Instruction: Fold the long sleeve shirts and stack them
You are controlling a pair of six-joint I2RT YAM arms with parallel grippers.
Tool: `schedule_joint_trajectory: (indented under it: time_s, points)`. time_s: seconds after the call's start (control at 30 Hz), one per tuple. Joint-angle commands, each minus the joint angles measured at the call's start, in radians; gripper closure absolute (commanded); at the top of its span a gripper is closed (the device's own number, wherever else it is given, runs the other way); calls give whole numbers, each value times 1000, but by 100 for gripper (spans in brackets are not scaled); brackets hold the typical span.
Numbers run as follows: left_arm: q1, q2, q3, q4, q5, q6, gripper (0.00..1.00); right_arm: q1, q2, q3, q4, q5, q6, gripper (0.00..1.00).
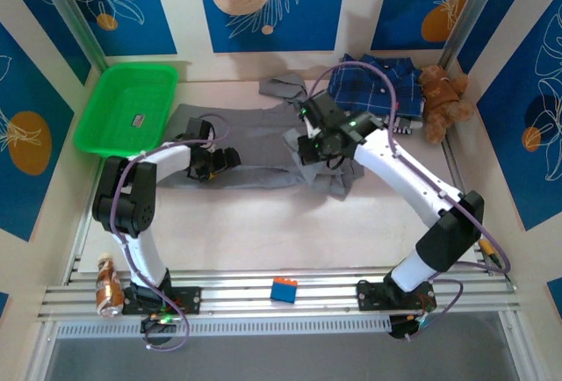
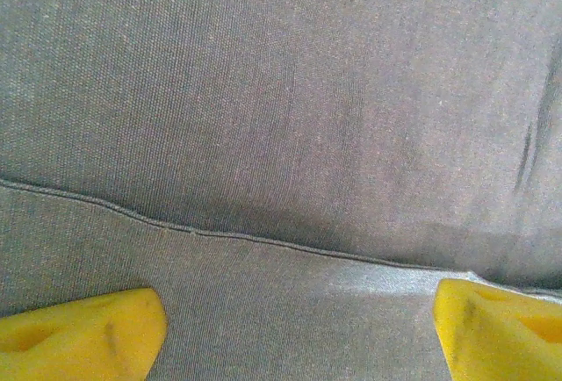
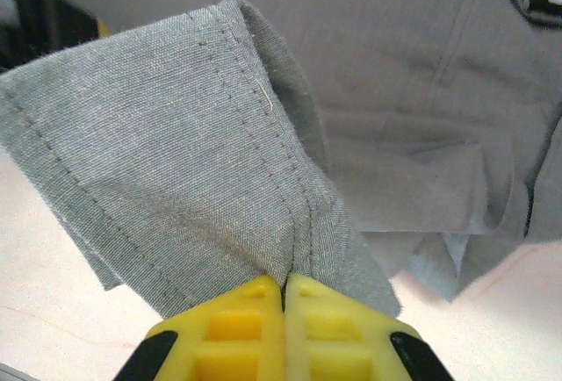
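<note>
On table (image 1: 263, 240), grey shirt (image 1: 263, 135) rumpled; right pincer (image 3: 284, 286) clamping stitched hem (image 3: 272, 144), left pincer (image 2: 299, 324) spread.

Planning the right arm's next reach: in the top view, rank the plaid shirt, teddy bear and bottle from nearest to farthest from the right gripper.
From the right gripper, shut on the grey shirt:
1. Plaid shirt, at the back wall.
2. Teddy bear, far right corner.
3. Bottle, near left corner.
</note>
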Motion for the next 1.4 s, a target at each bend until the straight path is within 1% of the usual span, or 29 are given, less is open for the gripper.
schedule_joint_trajectory:
  time_s: [0.0,0.07,0.13,0.47,0.6,0.67,0.73,0.9,1.03,1.2,1.37]
  points:
    - [-4,74,-70,-67,-69,36,14,-32,34,46,38,-175,78,100]
    - [-4,71,-76,-65,-65,40,14,-50,65,95,54,-215,112,100]
    - [-4,68,-81,-63,-63,40,14,-56,90,141,65,-227,134,100]
    - [-4,68,-81,-65,-49,46,14,-98,215,336,81,-218,139,100]
    - [-4,66,-90,-69,-59,50,14,-137,245,358,165,-247,182,100]
    - [-4,61,-99,-71,-70,58,14,-151,263,367,230,-266,173,100]
    - [-4,57,-105,-79,-78,70,14,-168,295,402,256,-284,164,100]
    - [-4,42,-131,-91,-98,99,14,-189,421,550,234,-367,145,100]
    - [-4,31,-155,-84,-94,98,14,-181,508,643,199,-392,158,100]
    - [-4,-7,-174,-69,-60,65,14,-178,536,652,277,-375,279,100]
    - [-4,-51,-144,-76,-5,30,13,-175,553,622,376,-283,473,99]
